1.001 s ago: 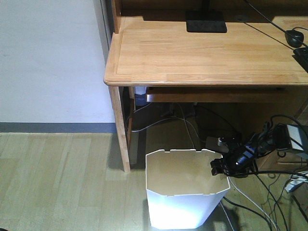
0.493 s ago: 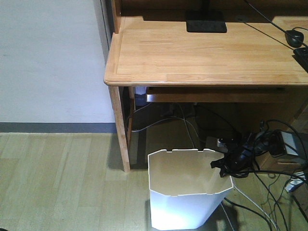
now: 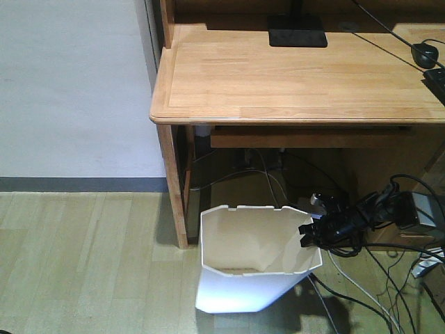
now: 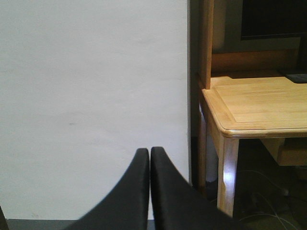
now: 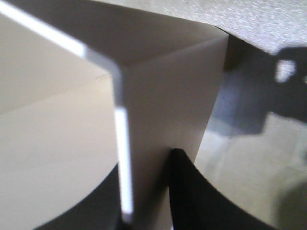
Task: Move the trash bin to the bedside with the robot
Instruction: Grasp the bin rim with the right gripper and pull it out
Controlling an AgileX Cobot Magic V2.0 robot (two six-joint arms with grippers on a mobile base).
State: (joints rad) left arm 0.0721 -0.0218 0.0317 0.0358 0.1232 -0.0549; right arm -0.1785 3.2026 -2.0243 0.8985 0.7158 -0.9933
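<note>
The white plastic trash bin with the notched octagonal rim (image 3: 236,292) is tilting on the pale plank floor (image 3: 83,264) at 6 o'clock in the front view, just beside the front leg of the light wooden surface (image 3: 299,76). The black right end effector (image 3: 306,235) is clamping the bin's rim at 3 o'clock (the wall is sitting pinched between its fingers (image 5: 186,191)). The black left end effector (image 4: 150,187) is facing a white wall (image 4: 91,96), tips pressed together.

We are seeing a bin (image 3: 236,293) of smooth white plastic, faintly glossy outside, matt inside. We are looking at a desk (image 3: 292,76) of light, satin-finished wood with visible grain, a floor (image 3: 83,257) of pale wood-look planks, and a matt wall (image 3: 69,83).
</note>
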